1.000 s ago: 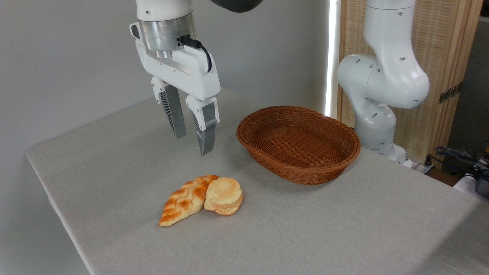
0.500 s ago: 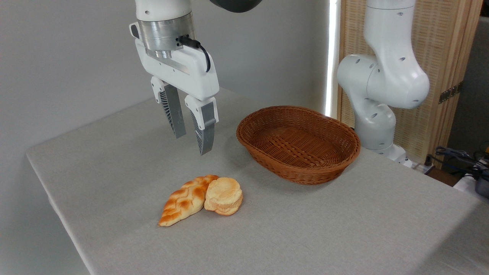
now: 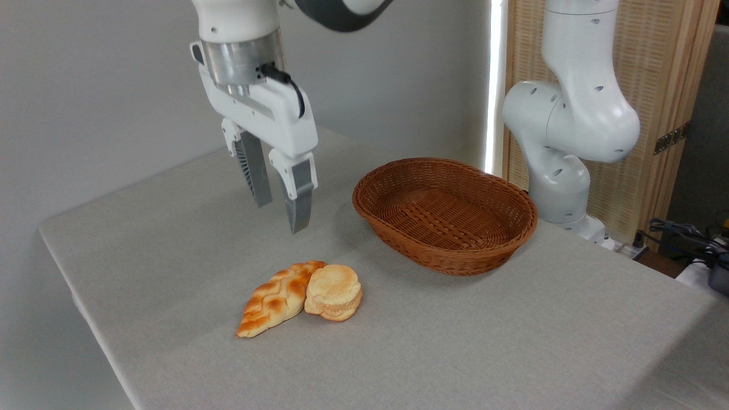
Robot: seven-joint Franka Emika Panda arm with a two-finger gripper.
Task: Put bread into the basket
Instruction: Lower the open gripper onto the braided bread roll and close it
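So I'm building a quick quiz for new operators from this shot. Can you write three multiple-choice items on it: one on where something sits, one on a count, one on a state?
1. Where does the braided bread lie?
A. Inside the basket
B. On the table, touching the pale bun
C. Between the gripper's fingers

2. How many baked items are on the table?
A. One
B. Two
C. Four

3. What is the state of the gripper?
A. Open, holding nothing
B. Shut on the bread
C. Resting inside the basket

Answers:
1. B: the loaf rests on the cloth against the pale bun, left of and nearer the camera than the basket.
2. B: only the braided loaf and the bun are there; the basket holds nothing.
3. A: its fingers stand apart in the air above the table, with nothing between them.
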